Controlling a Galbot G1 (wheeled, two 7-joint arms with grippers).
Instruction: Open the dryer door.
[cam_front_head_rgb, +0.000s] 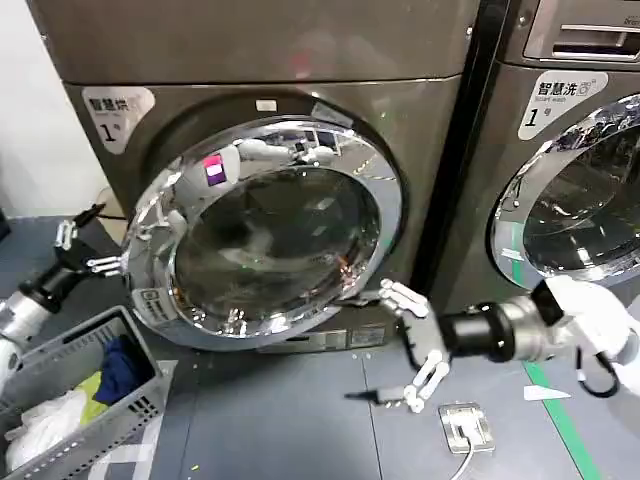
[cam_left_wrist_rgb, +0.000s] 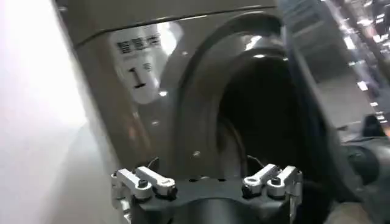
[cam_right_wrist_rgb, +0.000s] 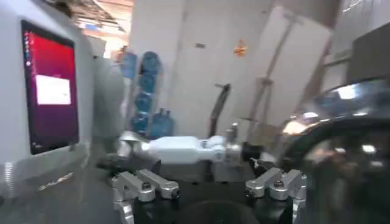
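Note:
The grey dryer (cam_front_head_rgb: 270, 60) fills the head view, and its round chrome-rimmed door (cam_front_head_rgb: 265, 240) stands ajar, its left edge swung out from the front. My left gripper (cam_front_head_rgb: 88, 250) is open just left of that edge, not touching it. The left wrist view has the left gripper (cam_left_wrist_rgb: 207, 182) spread wide in front of the dark drum opening (cam_left_wrist_rgb: 256, 115) and the "1" label (cam_left_wrist_rgb: 137, 64). Open below the door's lower right rim is my right gripper (cam_front_head_rgb: 415, 345), holding nothing. From the right wrist, the right gripper (cam_right_wrist_rgb: 207, 185) faces the other arm and the wall, with the door's chrome rim (cam_right_wrist_rgb: 341, 115) at the right.
A grey laundry basket (cam_front_head_rgb: 135, 405) with clothes sits on the floor at lower left. To the right is a second machine (cam_front_head_rgb: 580, 200). A small white device with a cable (cam_front_head_rgb: 465, 425) and green tape (cam_front_head_rgb: 560, 425) lie on the floor near my right arm.

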